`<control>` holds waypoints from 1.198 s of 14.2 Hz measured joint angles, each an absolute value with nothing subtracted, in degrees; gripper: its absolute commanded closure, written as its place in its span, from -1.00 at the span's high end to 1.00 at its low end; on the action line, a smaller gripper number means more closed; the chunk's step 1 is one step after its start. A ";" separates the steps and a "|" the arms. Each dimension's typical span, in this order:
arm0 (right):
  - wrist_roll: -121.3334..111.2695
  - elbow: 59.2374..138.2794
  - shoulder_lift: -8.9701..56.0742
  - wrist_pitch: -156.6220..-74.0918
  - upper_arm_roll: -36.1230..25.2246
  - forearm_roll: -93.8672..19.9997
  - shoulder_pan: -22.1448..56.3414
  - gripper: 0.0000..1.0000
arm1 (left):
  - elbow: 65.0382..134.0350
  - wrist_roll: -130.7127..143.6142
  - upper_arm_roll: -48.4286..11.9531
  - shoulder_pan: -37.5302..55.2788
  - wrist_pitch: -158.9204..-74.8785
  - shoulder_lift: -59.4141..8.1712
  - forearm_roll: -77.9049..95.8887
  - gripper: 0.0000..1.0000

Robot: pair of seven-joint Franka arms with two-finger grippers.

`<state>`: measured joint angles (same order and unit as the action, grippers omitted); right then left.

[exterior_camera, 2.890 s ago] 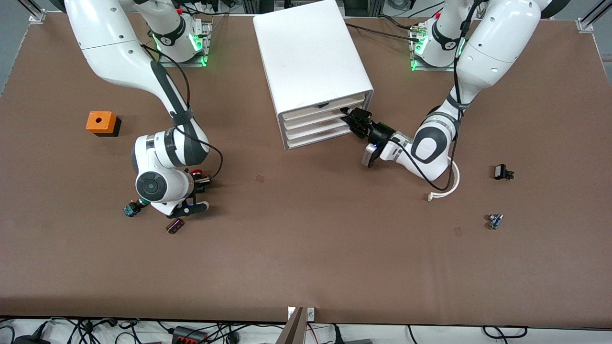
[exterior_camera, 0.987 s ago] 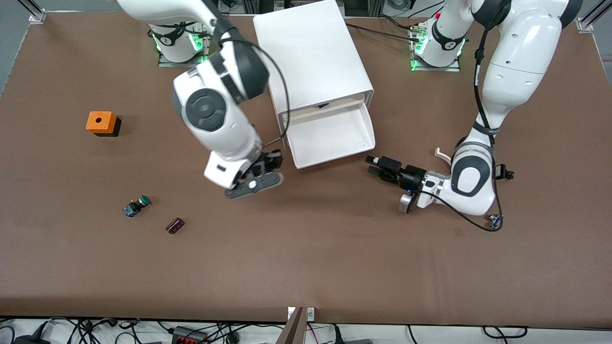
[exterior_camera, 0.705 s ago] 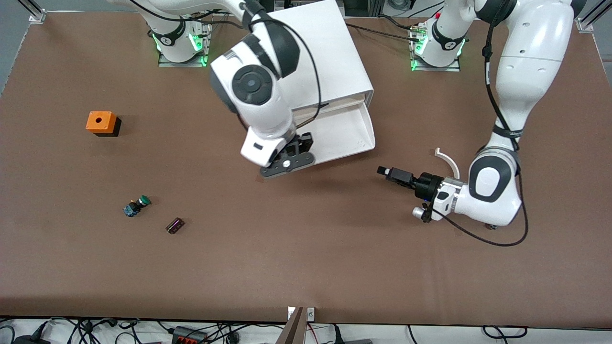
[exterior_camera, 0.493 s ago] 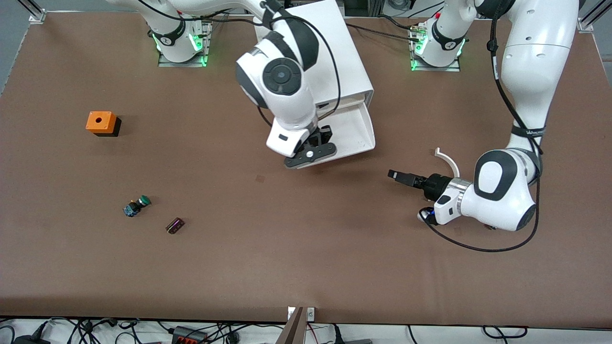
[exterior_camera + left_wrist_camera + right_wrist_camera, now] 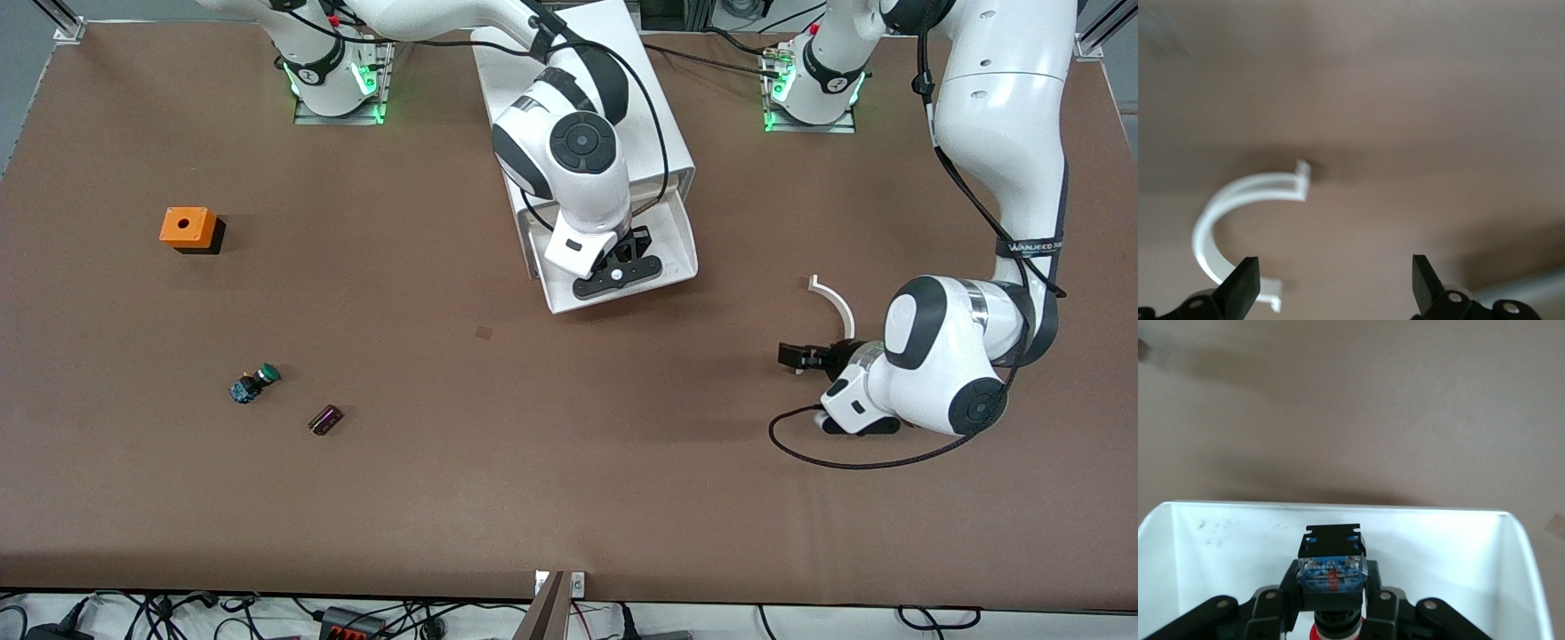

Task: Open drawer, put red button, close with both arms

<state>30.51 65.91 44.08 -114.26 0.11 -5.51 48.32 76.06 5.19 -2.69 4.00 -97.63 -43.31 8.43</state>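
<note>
the red button (image 5: pixel 1332 587) is gripped between the fingers of the right hand (image 5: pixel 1332 613), which hangs over the open drawer (image 5: pixel 680 233), the top one of the white cabinet (image 5: pixel 582 89). in the right wrist view the button's black-and-blue body shows over the white floor of the drawer, with its red cap tucked toward the wrist. the step in hand is judged to be the placing of the button: the opening is done, the closing is not.

for a clean release, the button should be lowered until it is just above the drawer floor and then let go, so that it is not bounced over the low walls. a spot toward the middle of the floor is preferred, away from the front lip (image 5: pixel 1338 507).

the drawer walls are shallow, and the edge of the cabinet top stands just above the drawer's inner end, so a straight upward exit is the safest. the left hand (image 5: pixel 1331 287) waits low over the surface (image 5: pixel 569 462) toward the left arm's end, its fingers spread wide with nothing between them, just beside a white curved clip (image 5: pixel 1225 220). the surface in front of the drawer lies open for the closing push by both arms.
</note>
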 measured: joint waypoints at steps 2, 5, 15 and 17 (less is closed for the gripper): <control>31.79 65.90 44.68 -114.25 0.11 -5.51 48.46 -1.00 | 75.95 6.95 -2.57 3.82 -100.18 -44.10 7.23 1.00; 32.61 65.70 44.72 -113.33 0.11 -5.52 48.47 -1.00 | 75.75 8.13 -2.55 3.81 -105.27 -44.25 6.88 1.00; 34.67 61.56 44.66 -110.84 -0.05 -5.52 48.84 1.00 | 75.76 8.44 -2.50 3.85 -106.41 -44.91 6.84 1.00; 35.51 59.97 44.44 -110.83 -0.97 -5.50 48.72 1.00 | 75.75 8.45 -2.50 3.86 -106.41 -44.92 6.84 1.00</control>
<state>35.51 59.97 44.44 -110.83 -0.97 -5.50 48.72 75.75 8.45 -2.50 3.86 -106.41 -44.92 6.84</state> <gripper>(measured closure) 0.022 0.000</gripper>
